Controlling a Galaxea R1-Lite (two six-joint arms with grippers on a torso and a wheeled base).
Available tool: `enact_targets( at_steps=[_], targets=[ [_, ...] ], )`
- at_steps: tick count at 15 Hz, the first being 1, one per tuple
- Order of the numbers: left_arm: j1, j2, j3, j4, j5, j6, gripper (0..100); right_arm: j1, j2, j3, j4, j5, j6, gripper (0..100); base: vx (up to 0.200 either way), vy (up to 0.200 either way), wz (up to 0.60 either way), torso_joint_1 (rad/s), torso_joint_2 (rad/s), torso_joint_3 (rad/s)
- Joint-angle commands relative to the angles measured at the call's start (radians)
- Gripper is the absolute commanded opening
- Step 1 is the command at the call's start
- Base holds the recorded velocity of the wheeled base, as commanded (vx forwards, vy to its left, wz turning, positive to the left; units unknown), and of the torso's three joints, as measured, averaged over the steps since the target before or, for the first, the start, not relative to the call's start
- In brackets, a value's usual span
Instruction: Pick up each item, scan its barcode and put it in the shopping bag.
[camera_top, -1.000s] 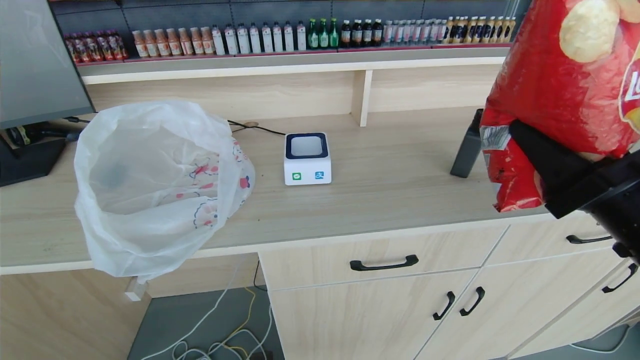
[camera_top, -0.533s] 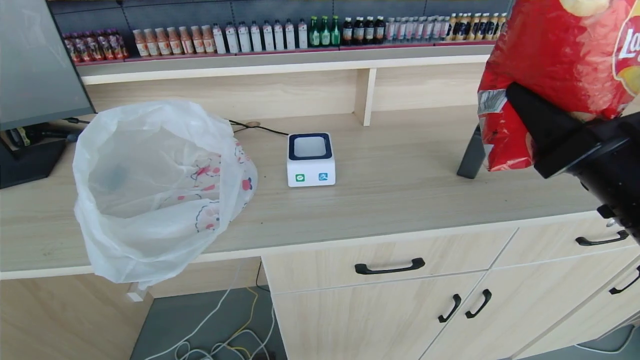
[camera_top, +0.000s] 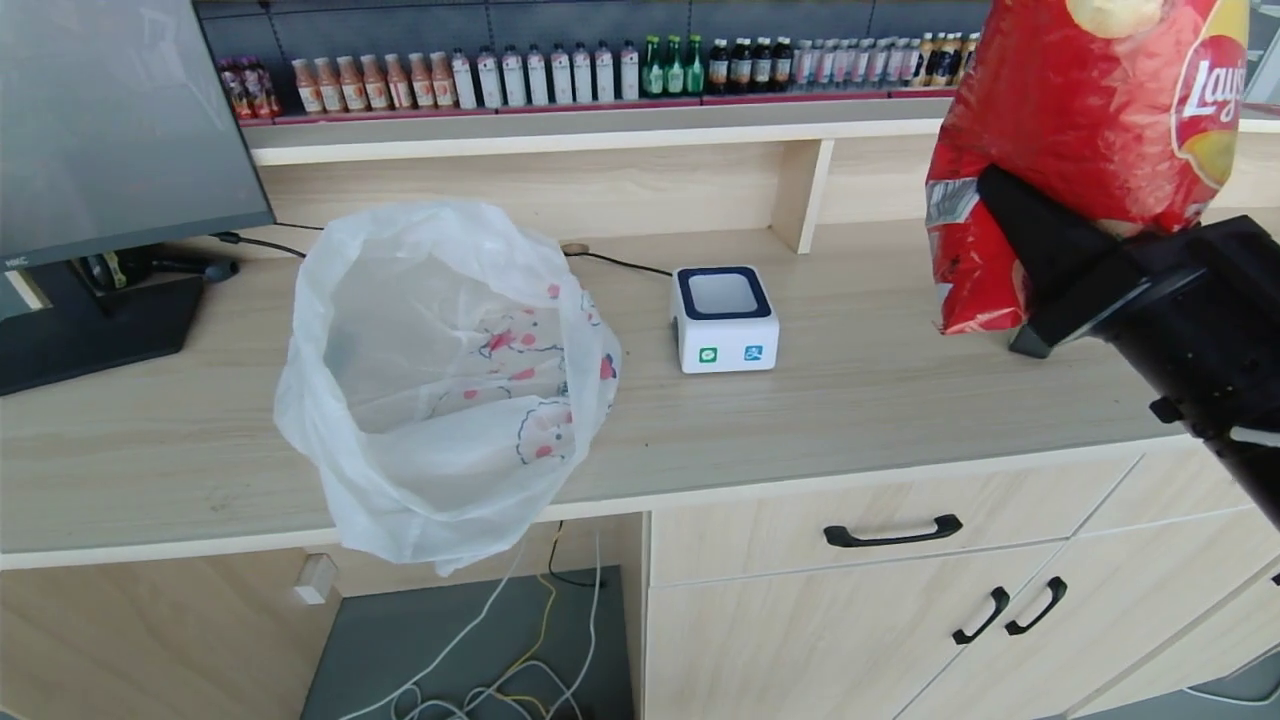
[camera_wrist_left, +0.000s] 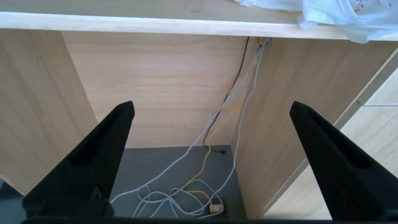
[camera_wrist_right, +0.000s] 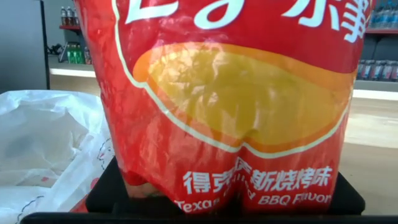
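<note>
Red chip bag (camera_top: 1080, 120) sits clamped in my right gripper (camera_top: 1030, 240), up above the counter (camera_top: 850, 390), right of the scanner (camera_top: 725, 318) — shopping bag (camera_top: 450, 370) stands left of it. My left gripper (camera_wrist_left: 211, 115) is spread wide.

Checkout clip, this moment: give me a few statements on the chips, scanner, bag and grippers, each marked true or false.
1. The right gripper holds the chip bag up above the counter. True.
2. The chip bag lies inside the shopping bag. False: it hangs in the air at the right, apart from it.
3. The left gripper is open. True.
4. The scanner sits inside the shopping bag. False: it stands on the counter beside it.
</note>
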Motion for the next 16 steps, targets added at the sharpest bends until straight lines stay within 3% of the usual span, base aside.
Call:
enact_targets(
  at_steps=[1,6,14,16],
  targets=[
    [0.000,0.000,0.000,0.000,0.000,-0.001,100,0.000,0.028,-0.009,-0.002,-0.001,-0.002,0,0.000,0.200,0.00,-0.002,0.00,0.002],
    [-0.002,0.000,0.000,0.000,0.000,0.008,100,-0.001,0.064,-0.008,-0.003,-0.007,-0.006,0,0.000,0.200,0.00,0.001,0.00,0.002],
    [-0.002,0.000,0.000,0.000,0.000,0.018,100,-0.031,0.091,-0.078,0.060,-0.002,-0.016,0,0.000,0.000,0.00,0.000,0.00,0.000],
    [-0.002,0.000,0.000,0.000,0.000,0.018,100,-0.083,0.134,-0.124,0.063,0.013,-0.087,0,0.000,0.000,0.00,0.000,0.00,0.000]
  ],
)
